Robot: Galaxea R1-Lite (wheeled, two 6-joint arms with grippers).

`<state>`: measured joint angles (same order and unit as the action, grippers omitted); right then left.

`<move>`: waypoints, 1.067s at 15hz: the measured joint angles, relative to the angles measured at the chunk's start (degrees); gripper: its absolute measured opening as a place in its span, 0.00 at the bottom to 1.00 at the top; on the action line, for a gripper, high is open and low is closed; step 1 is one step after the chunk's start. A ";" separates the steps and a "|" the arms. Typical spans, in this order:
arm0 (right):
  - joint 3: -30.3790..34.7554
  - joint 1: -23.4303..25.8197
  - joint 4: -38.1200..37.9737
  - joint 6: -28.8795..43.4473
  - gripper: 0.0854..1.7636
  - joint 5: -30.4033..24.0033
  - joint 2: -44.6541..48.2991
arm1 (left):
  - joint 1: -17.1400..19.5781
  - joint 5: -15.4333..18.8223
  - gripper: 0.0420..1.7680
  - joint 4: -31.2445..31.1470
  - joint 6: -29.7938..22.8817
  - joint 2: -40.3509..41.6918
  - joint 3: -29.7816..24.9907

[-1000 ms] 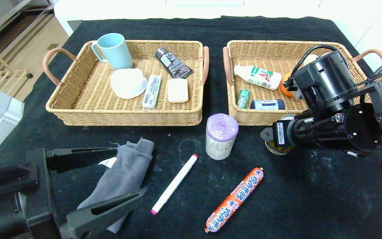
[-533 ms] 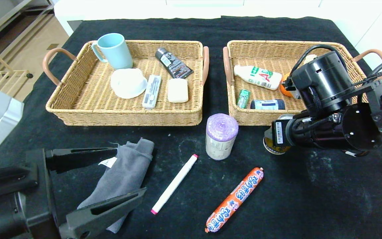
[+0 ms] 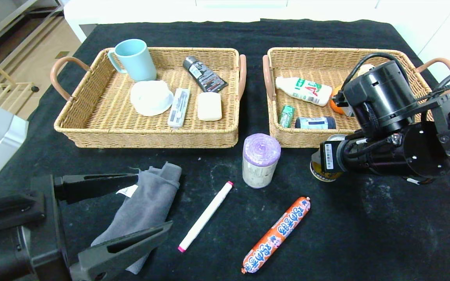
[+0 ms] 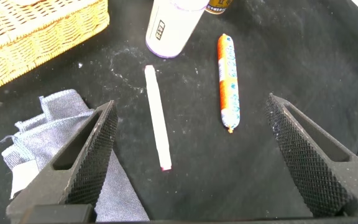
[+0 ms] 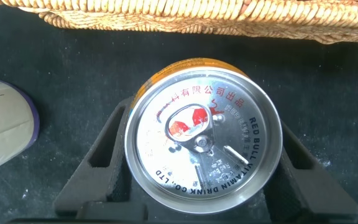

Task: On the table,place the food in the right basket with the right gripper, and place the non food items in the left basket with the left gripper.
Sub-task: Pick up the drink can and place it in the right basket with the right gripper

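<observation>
My right gripper (image 3: 324, 167) points down and is shut on a gold Red Bull can (image 3: 324, 175), just in front of the right basket (image 3: 307, 140). In the right wrist view the fingers (image 5: 107, 155) press both sides of the can (image 5: 204, 143). My left gripper (image 3: 152, 203) is open at the near left, over a grey cloth (image 3: 147, 203). A white marker (image 3: 205, 215), an orange sausage (image 3: 277, 234) and a purple roll of bags (image 3: 261, 160) lie on the black table. The left wrist view shows the open gripper (image 4: 191, 109), the marker (image 4: 156, 118) and the sausage (image 4: 228, 81).
The left basket (image 3: 147, 134) holds a blue mug (image 3: 133, 58), a white bowl (image 3: 150, 97), a toothbrush pack, soap and a black tube. The right basket holds a milk bottle (image 3: 304, 90), green gum, a dark can and an orange.
My right gripper has closed on the can. The left arm and the other things have not moved.
</observation>
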<state>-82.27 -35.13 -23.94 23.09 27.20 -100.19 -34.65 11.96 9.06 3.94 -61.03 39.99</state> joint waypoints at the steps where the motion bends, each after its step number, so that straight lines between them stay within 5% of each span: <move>1: 0.05 0.00 0.00 0.00 0.65 -0.02 0.00 | 0.00 0.02 0.97 0.00 0.00 -0.02 0.00; 16: -0.99 -1.96 -0.83 -0.55 0.65 0.00 6.23 | 0.02 0.07 0.97 -0.05 0.00 -0.05 -0.09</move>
<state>-83.26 -37.10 -24.77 22.54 27.20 -93.97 -34.62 12.03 9.01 3.94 -61.07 39.90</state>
